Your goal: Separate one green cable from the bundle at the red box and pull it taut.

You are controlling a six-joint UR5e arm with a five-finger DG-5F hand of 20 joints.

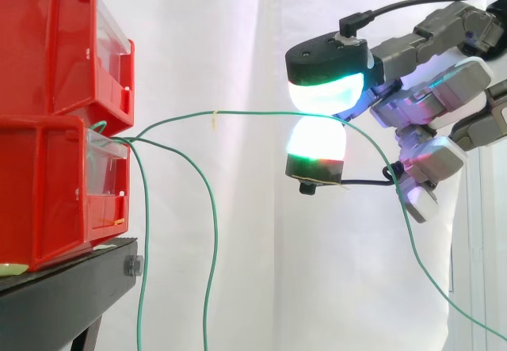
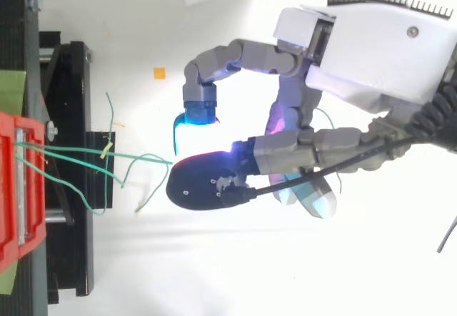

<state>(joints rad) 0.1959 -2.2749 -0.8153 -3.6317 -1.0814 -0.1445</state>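
Side view: thin green cable (image 1: pixel 238 113) bows gently upward

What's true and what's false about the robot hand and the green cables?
The hand pinches one green cable between two pads. True.
The bins are blue. False: they are red.
Other cables hang down beside the stand. True.
The hand rests on the stand. False: it is in the air, apart from it.
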